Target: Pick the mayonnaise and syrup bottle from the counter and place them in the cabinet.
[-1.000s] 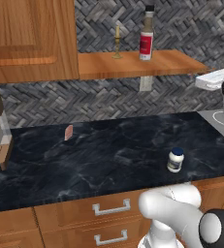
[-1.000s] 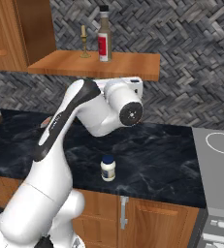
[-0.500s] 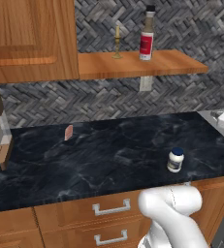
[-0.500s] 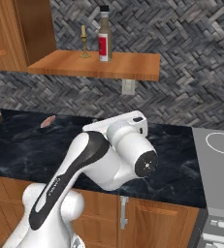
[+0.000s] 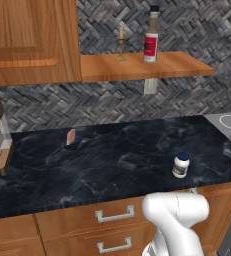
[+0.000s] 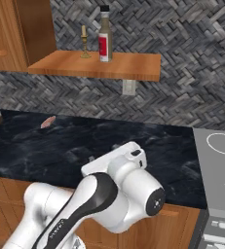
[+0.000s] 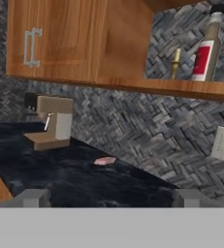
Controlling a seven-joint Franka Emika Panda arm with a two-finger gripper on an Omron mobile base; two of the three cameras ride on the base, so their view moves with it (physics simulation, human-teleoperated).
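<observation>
The bottle (image 5: 151,35) stands upright on the shelf (image 5: 177,66), just beside a thin candlestick (image 5: 120,45). From the right base camera the bottle (image 6: 104,35) is near the back of the shelf (image 6: 133,67), with the candlestick (image 6: 84,43) to its left. From the hand camera the bottle (image 7: 206,48) and candlestick (image 7: 175,63) sit on the shelf (image 7: 200,88) too.

The jar (image 5: 180,165) stands on the counter (image 5: 97,165), close to its front edge. A small pink thing (image 5: 70,136) lies farther back on the left.

The claw (image 7: 111,197) is low at the bottom of the hand camera. Its tips (image 7: 33,197) are wide apart and hold nothing. A tan machine (image 7: 50,127) sits on the counter (image 7: 74,177) beneath a wooden door (image 7: 55,38).
</observation>
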